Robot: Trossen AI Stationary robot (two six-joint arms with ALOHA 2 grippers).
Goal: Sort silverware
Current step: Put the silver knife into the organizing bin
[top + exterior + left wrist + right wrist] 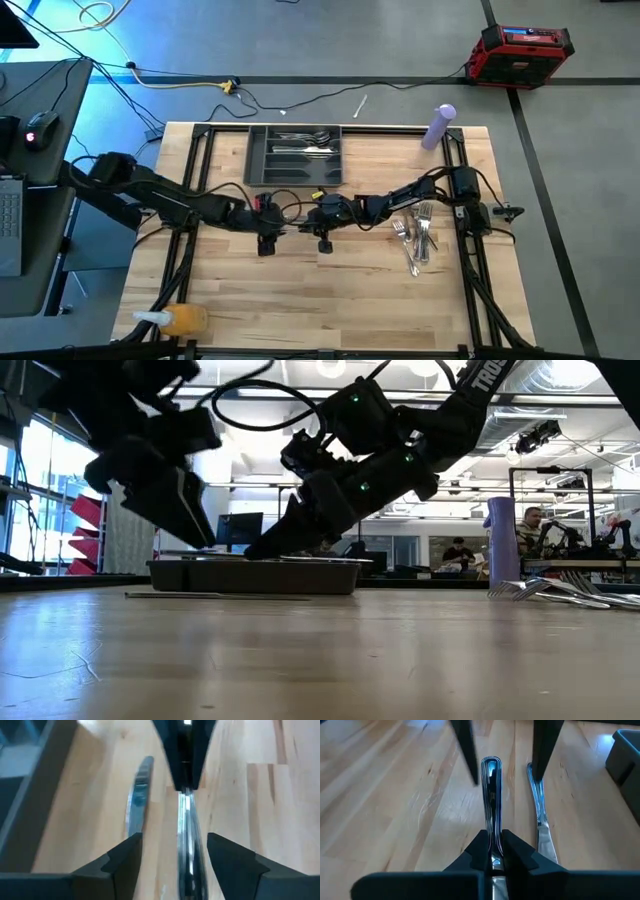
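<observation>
While right tool [492,851] pinches a knife [491,795] mid-bench, left tool [172,852] sits spread around its far end; second knife [540,817] alongside.

Both arms reached toward the table's middle, meeting tip to tip. The right gripper [492,851] had its fingers pinched closed low over the wood. The left gripper [172,851] faced it, fingers spread apart.

A heap of shiny forks [415,238] lies crossed on the table's right side. Several more pieces [300,143] rest in the tray's compartments. One knife [491,800] is pinched at its blade, handle outward, just beside another knife [540,825] lying flat on the wood.
</observation>
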